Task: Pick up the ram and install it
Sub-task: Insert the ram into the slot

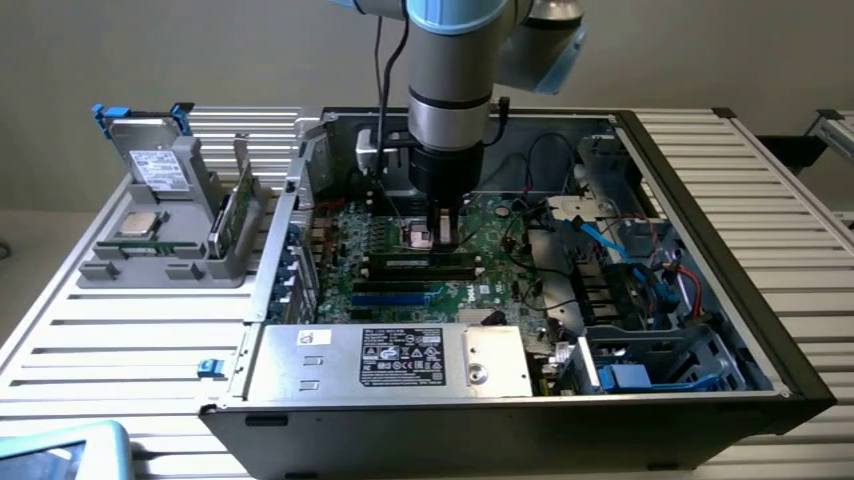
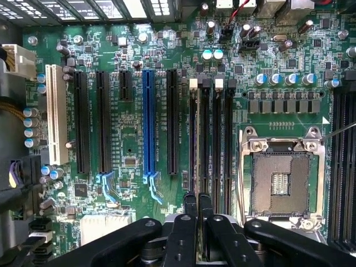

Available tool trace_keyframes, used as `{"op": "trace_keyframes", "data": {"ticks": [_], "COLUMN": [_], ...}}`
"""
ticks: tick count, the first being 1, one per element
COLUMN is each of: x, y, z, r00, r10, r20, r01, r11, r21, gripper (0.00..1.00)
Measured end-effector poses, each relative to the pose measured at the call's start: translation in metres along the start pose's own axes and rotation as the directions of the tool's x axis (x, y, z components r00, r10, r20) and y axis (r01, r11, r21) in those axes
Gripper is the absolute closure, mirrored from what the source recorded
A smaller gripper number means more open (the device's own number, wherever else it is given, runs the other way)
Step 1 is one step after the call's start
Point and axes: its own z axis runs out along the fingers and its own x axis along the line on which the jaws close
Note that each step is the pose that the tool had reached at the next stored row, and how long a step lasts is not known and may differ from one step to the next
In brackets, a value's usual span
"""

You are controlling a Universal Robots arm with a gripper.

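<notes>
My gripper (image 2: 198,200): fingers pressed together, thin edge of ram visible between; tips over the memory slots (image 2: 211,139); ram (image 1: 235,215) looks to stand between the fingers, at the slots; risk: closed tips dropping lower could clip slot latches (image 2: 193,84) or motherboard (image 2: 133,139).

- The arm (image 1: 451,60) hangs straight down, its wrist (image 1: 441,170) vertical.
- The jaws point downward, black fingers (image 2: 191,204) pressed close together, almost no gap between them.

clear: open top of case (image 1: 705,222) | beside hand (image 1: 441,245): cables (image 1: 607,240), exterior view's right | camera side: power supply (image 1: 387,358)
</notes>
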Motion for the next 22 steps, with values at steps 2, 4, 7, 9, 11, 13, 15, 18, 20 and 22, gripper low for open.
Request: {"op": "trace_keyframes", "data": {"ticks": [2,4,7,9,11,13,15,18,20,22], "x": [0.0000,0.0001,0.0003,0.0015,0.0022,0.0022,0.0023,0.0025,0.0026,0.0026], "y": [-0.0013,-0.0020,-0.0021,-0.0022,-0.0021,-0.0022,-0.0022,-0.0021,-0.0021,-0.0021], "z": [0.0000,0.0002,0.0003,0.0003,0.0003,0.0003,0.0004,0.0004,0.0009,0.0011], "r00": [1.0000,1.0000,1.0000,1.0000,1.0000,1.0000,1.0000,1.0000,1.0000,1.0000], "r10": [0.000,0.000,0.000,0.000,0.000,0.000,0.000,0.000,0.000,0.000], "r20": [0.0015,0.0023,0.0033,0.0034,0.0035,0.0036,0.0036,0.0036,0.0036,0.0035], "r01": [0.000,0.000,0.000,0.001,0.000,0.000,0.000,0.000,0.000,0.000], "r11": [1.0000,0.9999,0.9999,0.9999,0.9999,0.9999,0.9999,0.9999,0.9999,0.9999], "r21": [-0.0045,-0.0112,-0.0137,-0.0139,-0.0139,-0.0139,-0.0139,-0.0138,-0.0128,-0.0110], "gripper": [0.87,0.87,0.87,0.87,0.87,0.87,0.87,0.87,0.87,0.87]}}
